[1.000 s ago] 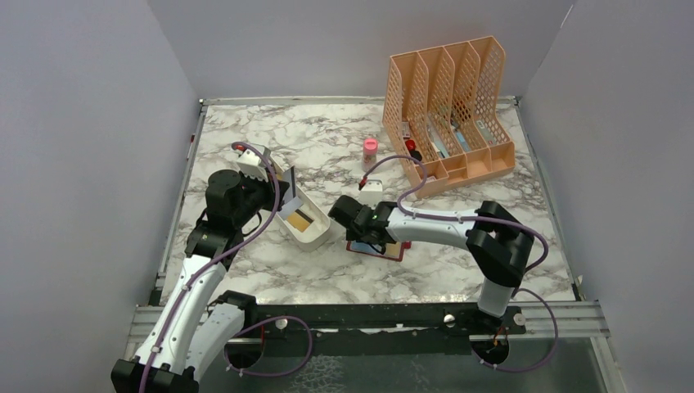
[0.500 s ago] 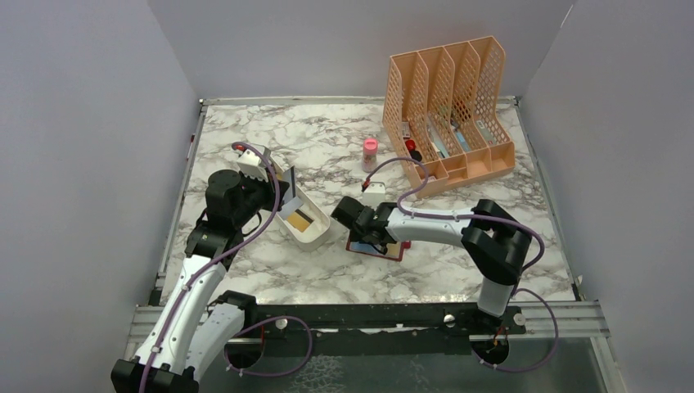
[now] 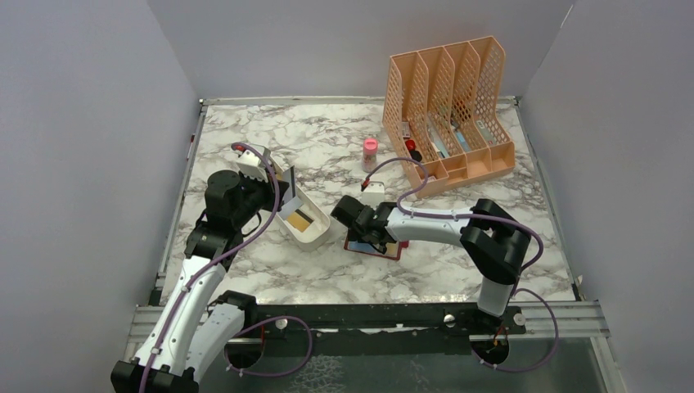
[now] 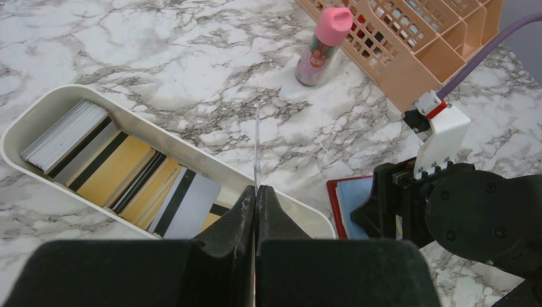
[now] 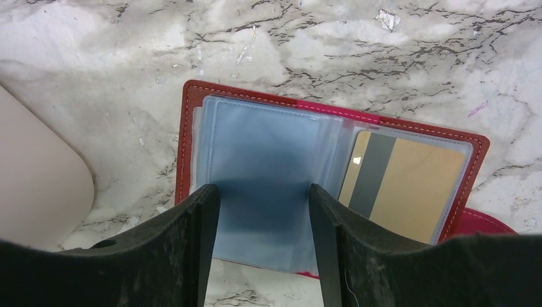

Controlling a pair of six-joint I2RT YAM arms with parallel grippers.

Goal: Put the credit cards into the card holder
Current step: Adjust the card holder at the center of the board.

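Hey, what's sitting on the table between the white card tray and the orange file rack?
A small pink-capped bottle stands upright between the tray and the rack; the top external view shows it.

Left fingers (image 3: 277, 185) hold a credit card (image 3: 289, 175) over the white tray (image 3: 316, 235); right fingers (image 3: 366, 237) hover above the red card holder (image 3: 394, 250).

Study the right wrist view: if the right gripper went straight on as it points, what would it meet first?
The right gripper, open, would probably meet the empty clear sleeve of the red card holder first; the gap to it is unclear.
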